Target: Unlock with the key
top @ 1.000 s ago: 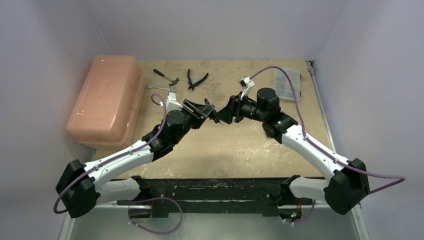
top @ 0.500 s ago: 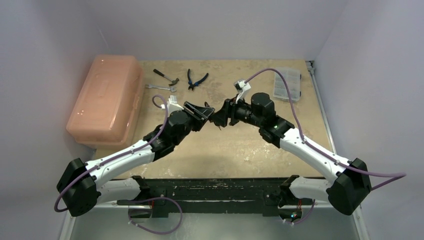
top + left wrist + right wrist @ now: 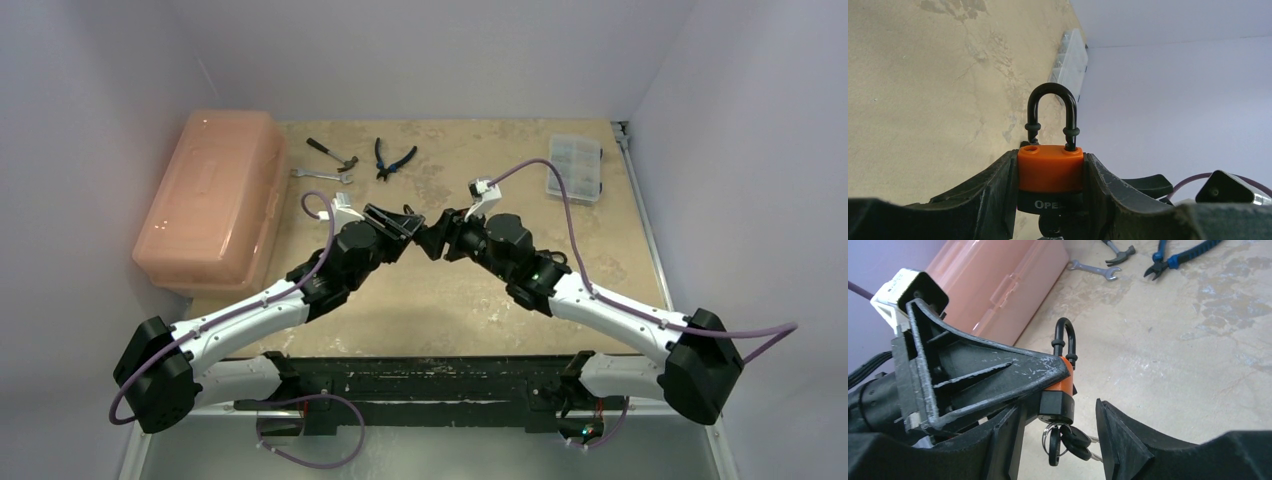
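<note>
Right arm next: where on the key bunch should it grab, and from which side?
Probably a black key head, not the ring or thin blades: it is the broadest part. Come from the right of the padlock, which the left gripper holds on its side, shackle toward the back, so the keys dangle from its base, between the open fingers of the right gripper.
</note>
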Controlling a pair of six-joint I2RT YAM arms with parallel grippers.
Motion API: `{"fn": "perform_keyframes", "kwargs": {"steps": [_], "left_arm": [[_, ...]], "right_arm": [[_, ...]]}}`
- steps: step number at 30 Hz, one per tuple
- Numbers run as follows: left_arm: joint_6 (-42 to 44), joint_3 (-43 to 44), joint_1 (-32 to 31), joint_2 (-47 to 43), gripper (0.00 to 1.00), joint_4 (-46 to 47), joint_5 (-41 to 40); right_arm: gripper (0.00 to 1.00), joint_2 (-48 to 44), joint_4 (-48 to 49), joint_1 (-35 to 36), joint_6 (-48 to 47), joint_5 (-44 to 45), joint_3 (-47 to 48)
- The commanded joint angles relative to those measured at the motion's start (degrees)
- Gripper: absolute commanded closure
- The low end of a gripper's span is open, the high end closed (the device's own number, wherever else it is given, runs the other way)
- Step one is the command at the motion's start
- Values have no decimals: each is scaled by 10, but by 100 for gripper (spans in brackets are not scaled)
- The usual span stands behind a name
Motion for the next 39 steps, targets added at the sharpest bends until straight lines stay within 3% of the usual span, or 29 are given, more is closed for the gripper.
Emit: {"fn": "perform_keyframes", "kwargs": {"steps": [1,14,18,24,28,29,30,32,33,35,39], "left_arm": [[-9,17,-16,-13,100,40,57],[-10,13,-16,-14,100,38,60],[-9,8,-16,-15,100,36,62],[-4,-1,-16,-29,100,20,54],[-1,-5,-16,-45,98,-1,35],[1,-5,-16,-49,90,-6,30],[8,-5,-15,-52,75,-9,24],[14,-4,-15,-60,35,-18,12],[14,-2,-15,-63,21,-25,6],[18,1,-15,-70,9,-38,-5],[27,4,-14,-83,5,-50,-22]], "right_arm": [[40,0,147,19,19,114,-28],[51,26,180,31,-4,151,-23],[67,34,180,32,-13,148,-17],[100,24,172,32,-31,129,-17],[100,4,170,32,-45,105,-26],[100,-1,170,32,-49,99,-30],[100,-7,171,32,-51,89,-33],[100,-19,170,32,-56,73,-40],[100,-24,169,32,-57,67,-42],[100,-32,160,33,-60,55,-44],[100,-51,148,32,-62,34,-52]]}}
